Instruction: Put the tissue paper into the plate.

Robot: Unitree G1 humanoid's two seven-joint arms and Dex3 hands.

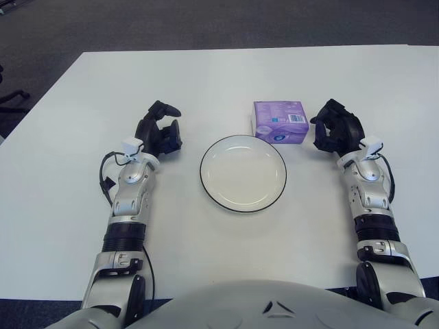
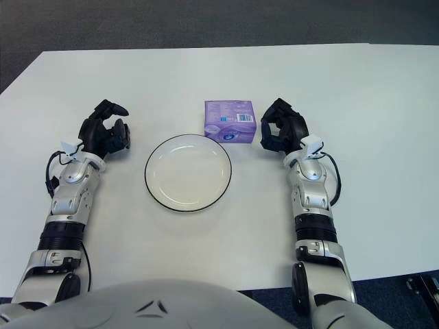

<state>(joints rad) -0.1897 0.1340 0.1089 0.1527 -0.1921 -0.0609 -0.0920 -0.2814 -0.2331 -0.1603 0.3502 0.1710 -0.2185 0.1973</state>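
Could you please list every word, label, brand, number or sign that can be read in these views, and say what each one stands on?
None can be read.
Purple tissue pack: a white barcode label at its top right corner and a dark round mark on its front edge, with print too small to read.
Plate: no text.
Left hand and right hand: no legible markings.

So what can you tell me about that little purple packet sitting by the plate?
The small purple plastic-wrapped tissue packet is squarish, with a white barcode label near one corner and a dark round mark on its near edge. It looks sealed and lies flat on the white table, just behind the right rim of the round white black-edged plate. The black right hand shows just right of it, apparently not touching.
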